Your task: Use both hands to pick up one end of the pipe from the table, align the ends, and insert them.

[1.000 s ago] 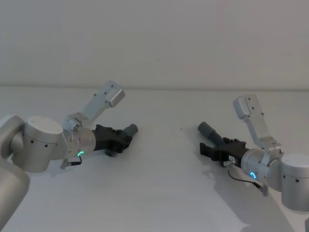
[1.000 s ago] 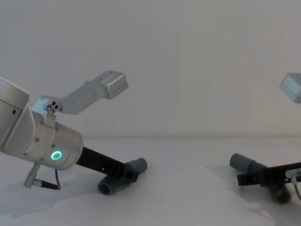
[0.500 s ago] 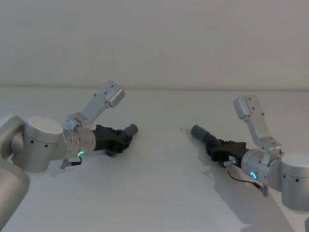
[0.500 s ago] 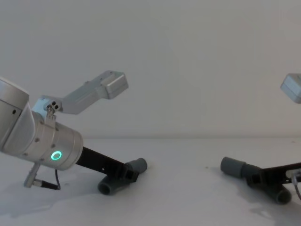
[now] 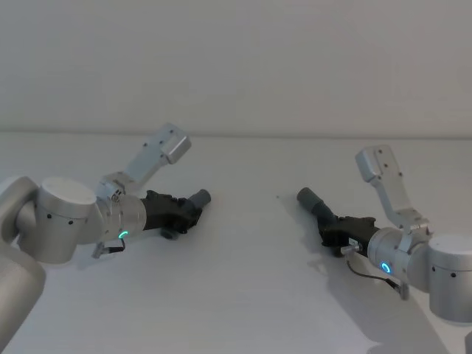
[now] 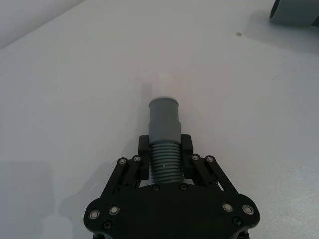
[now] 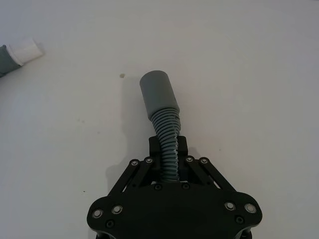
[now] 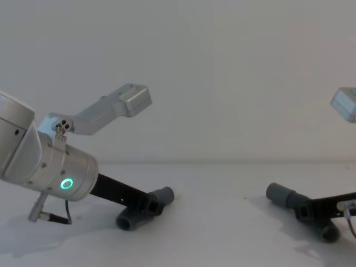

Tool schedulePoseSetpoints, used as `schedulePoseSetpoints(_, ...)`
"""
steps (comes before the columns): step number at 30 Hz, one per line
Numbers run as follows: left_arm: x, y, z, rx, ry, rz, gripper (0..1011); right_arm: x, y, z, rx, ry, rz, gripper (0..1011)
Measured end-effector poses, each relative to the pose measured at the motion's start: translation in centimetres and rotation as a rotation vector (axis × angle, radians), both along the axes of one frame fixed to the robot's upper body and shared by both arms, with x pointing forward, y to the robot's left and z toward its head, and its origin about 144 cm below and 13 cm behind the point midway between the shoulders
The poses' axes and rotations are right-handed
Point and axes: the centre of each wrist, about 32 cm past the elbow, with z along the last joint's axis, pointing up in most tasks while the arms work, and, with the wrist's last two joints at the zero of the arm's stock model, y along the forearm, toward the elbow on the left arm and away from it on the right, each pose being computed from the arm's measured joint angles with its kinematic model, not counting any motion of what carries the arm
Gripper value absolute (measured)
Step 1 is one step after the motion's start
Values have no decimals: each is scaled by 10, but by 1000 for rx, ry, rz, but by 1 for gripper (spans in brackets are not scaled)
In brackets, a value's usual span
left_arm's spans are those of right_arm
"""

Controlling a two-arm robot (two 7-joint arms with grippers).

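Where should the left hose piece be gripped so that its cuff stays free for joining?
On the ribbed section just behind the smooth cuff, coming from behind along its length, a finger on each side, as the left gripper does. The ribs should resist slipping, and the cuff sticks out clear.

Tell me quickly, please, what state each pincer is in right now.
Left pincer: shut on the left hose piece.
Right pincer: shut on the right hose piece.

Light: we find it dim, even, diffuse | Shadows: we note soft ones on the table (image 5: pixel 243 295) under left arm (image 5: pixel 66 221) and right arm (image 5: pixel 442 273) | Glow: green ring light (image 8: pixel 67 183) stands out.
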Motion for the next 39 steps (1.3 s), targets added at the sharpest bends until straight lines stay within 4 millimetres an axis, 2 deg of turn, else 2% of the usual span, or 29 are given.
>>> schedulePoseSetpoints(18, -1, -2, 9, 66, -52, -40, 343, -6, -6, 3, 33, -75, 24, 155)
schedulePoseSetpoints(27, -4, -2, 25, 115, -135, -120, 343, -10, -19, 11, 87, -165, 98, 155)
schedulePoseSetpoints(39, -8, 3, 45, 178, -248, -296, 343, -13, -50, 21, 137, -253, 272, 155)
